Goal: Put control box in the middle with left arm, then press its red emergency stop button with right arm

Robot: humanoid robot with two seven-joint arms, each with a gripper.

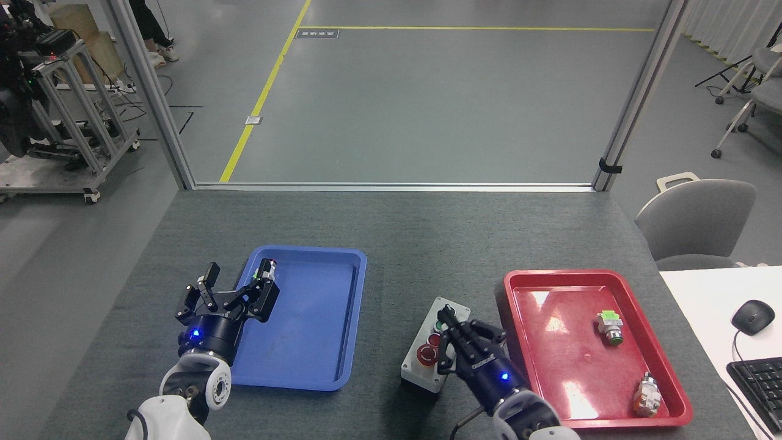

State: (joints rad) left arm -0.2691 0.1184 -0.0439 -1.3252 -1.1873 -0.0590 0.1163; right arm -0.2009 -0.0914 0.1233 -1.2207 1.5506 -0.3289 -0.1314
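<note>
The right gripper (455,342) hangs over the control box (435,343), fingers drawn together beside the red emergency stop button (426,354), gripping nothing; the left gripper (235,293) stands open, empty.

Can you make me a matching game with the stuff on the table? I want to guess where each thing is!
Things:
1. control box
2. push-button part with a green tag and green cap
3. computer mouse
4. left tool

Places:
A. on the white desk at the right
B. in the red tray
C. on the grey table mat, between the two trays
D. over the left edge of the blue tray

Pairs: 1-C, 2-B, 3-A, 4-D
</note>
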